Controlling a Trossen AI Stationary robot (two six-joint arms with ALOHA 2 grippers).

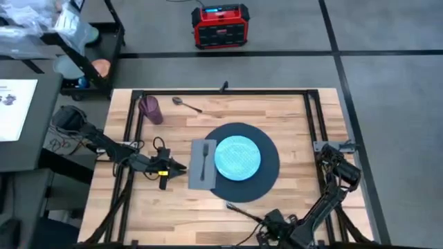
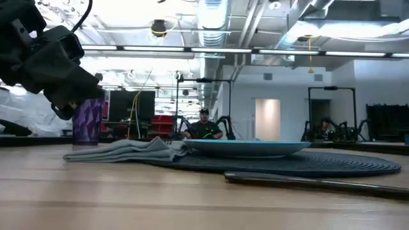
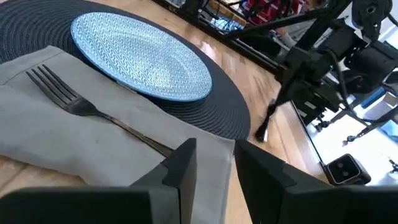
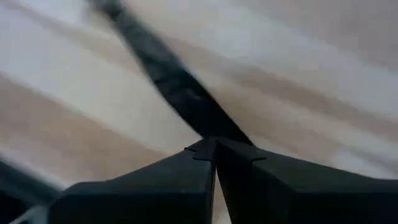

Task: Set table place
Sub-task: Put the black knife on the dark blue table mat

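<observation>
The place, a round dark mat (image 1: 266, 181), lies mid-table and carries a light blue plate (image 1: 237, 157). A grey napkin (image 1: 197, 174) overlaps the mat's left edge, with a dark fork (image 3: 68, 99) lying on it. My left gripper (image 3: 216, 149) hovers open above the napkin's left part, raised off the table in the low view (image 2: 64, 96). A dark knife (image 1: 242, 209) lies just near of the mat, with my right gripper (image 1: 265, 223) shut on it at the table's near edge. My right gripper pinches one end of the knife (image 4: 217, 132) between its two fingertips, which lie along the knife's length and come from the table's near right. The knife stretches away from the fingers toward the mat and sits low on the wood (image 2: 307, 182) in front of the mat.
A purple cup (image 1: 150, 108) and a spoon (image 1: 185, 104) stand at the far left of the table. A black rail frame (image 1: 221, 92) runs along the table's edges. Bare wood lies right of the mat and along the near left.
</observation>
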